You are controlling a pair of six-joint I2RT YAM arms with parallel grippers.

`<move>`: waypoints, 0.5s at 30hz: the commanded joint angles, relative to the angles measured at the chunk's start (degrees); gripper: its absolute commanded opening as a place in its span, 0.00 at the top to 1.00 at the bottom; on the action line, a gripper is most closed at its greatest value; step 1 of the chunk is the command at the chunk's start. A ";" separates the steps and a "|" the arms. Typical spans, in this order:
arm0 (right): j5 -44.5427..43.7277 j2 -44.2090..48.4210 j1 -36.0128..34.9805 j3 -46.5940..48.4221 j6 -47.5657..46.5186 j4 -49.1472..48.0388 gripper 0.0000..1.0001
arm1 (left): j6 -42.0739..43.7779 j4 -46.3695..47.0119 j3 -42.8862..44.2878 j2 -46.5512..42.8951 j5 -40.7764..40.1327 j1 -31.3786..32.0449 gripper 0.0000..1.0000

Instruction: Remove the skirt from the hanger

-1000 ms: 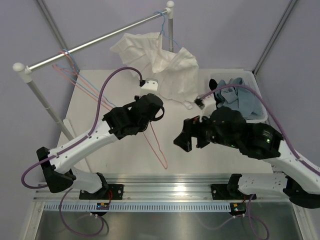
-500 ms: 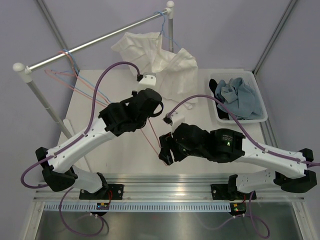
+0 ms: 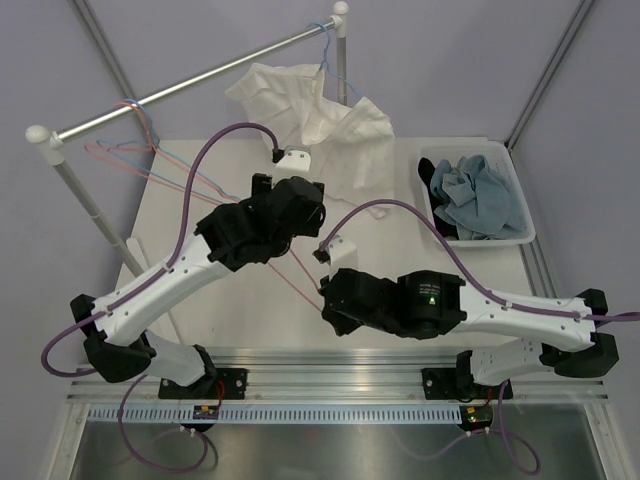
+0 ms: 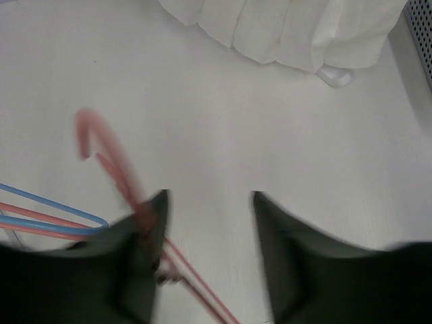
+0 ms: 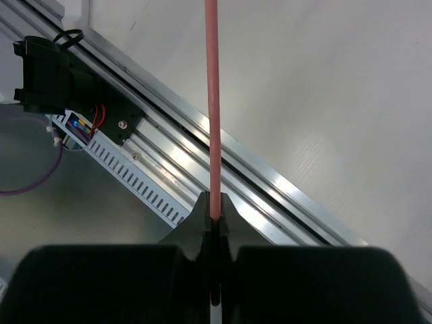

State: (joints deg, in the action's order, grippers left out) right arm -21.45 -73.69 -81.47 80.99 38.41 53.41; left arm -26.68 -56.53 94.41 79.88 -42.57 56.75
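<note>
Hanger (image 5: pixel 212 101): the right wrist view shows its pink wire clamped between the closed fingers of the right hand (image 5: pixel 212 209) and running straight out ahead of the fingertips. The top view hides this grip under the wrist.

The left wrist view shows the left hand (image 4: pixel 209 202) part open. The blurred hook end lies against the outer face of one finger (image 4: pixel 150 223) and is not pinched.

Skirt (image 3: pixel 427 170): seen only from above, as black fabric beside jeans (image 3: pixel 470 195) in a bin (image 3: pixel 484 241), well to the right of both hands.

Arms: both reach inward high over the bench (image 3: pixel 250 310). The left arm is stretched forward and the right is folded across near the front rail.

A white shirt (image 4: pixel 283 27) hangs beyond the left hand, and other hangers (image 4: pixel 47 216) lie to its left.
</note>
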 commanded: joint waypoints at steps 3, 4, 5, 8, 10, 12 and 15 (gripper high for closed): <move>-5.09 -0.75 -1.59 2.07 1.13 -2.08 1.00 | -2.42 0.37 1.83 -2.79 3.27 0.29 0.01; -5.44 -0.67 -1.67 1.89 1.40 -1.91 1.00 | -2.50 0.63 1.48 -4.62 5.28 0.29 0.01; -6.14 -0.58 -1.67 1.63 1.57 -1.73 1.00 | -2.68 0.46 1.39 -5.51 5.82 0.29 0.01; -7.28 0.48 -1.59 0.40 2.02 -1.73 1.00 | -3.12 -0.68 2.35 -9.28 8.63 0.38 0.01; -7.90 1.35 -1.59 -0.74 2.02 -1.82 1.00 | -3.12 -1.21 4.37 -11.14 10.74 0.38 0.01; -8.95 1.62 -1.67 -1.45 2.10 -1.38 1.00 | -3.29 -1.39 6.39 -13.86 11.71 0.38 0.01; -10.19 1.62 -1.59 -1.54 1.76 -0.67 1.00 | -3.21 -0.07 10.00 -17.72 13.56 0.38 0.01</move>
State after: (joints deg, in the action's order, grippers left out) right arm -26.79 -73.78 -82.83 79.64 39.38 53.21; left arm -29.26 -58.96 99.92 66.87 -32.32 56.95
